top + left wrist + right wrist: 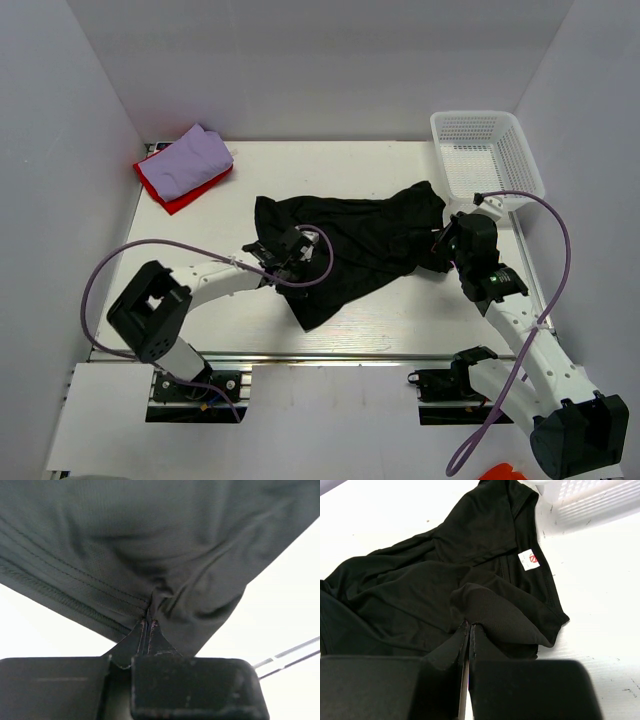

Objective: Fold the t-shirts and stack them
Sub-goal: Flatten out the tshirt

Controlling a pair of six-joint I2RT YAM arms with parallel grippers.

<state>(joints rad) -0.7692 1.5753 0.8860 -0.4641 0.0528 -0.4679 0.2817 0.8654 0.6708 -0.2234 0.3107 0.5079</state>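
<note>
The black t-shirt (355, 245) lies crumpled across the middle of the table. My left gripper (292, 250) is shut on its left part; in the left wrist view the gripper (149, 622) pinches a lifted fold of the black shirt (150, 545). My right gripper (447, 243) is shut on the shirt's right part; in the right wrist view the gripper (469, 626) pinches a raised fold of the black shirt (420, 580), whose white neck label (529, 560) shows. The lavender t-shirt (192, 160) lies folded on the red t-shirt (178, 193) at the far left corner.
A white mesh basket (487, 152) stands at the far right, also seen in the right wrist view (590, 500). White walls close in the table on the left, back and right. Purple cables loop from both arms.
</note>
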